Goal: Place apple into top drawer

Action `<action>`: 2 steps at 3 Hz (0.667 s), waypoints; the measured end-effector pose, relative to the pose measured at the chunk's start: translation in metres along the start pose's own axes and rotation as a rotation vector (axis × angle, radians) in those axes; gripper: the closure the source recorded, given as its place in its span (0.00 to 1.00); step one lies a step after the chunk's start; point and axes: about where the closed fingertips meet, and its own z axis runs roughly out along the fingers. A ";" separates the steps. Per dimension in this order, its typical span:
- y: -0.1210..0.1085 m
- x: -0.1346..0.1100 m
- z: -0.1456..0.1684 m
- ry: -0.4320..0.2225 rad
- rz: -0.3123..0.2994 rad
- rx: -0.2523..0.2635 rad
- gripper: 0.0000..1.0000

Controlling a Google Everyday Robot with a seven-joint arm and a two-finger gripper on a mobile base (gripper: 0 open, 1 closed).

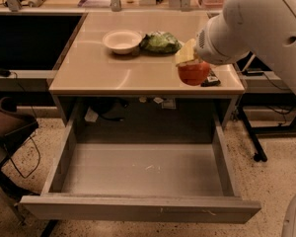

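Top drawer [138,174] pulled out wide below the tan table [113,73], floor open from above; gripper [190,58] clenched on the apple [193,73] over the table's right front edge; white bowl [122,40] and green bag [161,42] well behind.

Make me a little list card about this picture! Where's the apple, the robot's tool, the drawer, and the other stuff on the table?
apple: red-orange, held by the tool, over the table's front edge
tool: at the end of the white arm, closed on the apple's top, above the table
top drawer: pulled wide open below the table, apple not in it yet
table: tan, flat top
white bowl: toward the back of the table
green bag: beside the bowl, between it and the arm
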 end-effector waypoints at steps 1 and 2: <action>-0.001 0.056 0.012 0.135 0.076 -0.062 1.00; 0.018 0.122 0.028 0.315 0.128 -0.129 1.00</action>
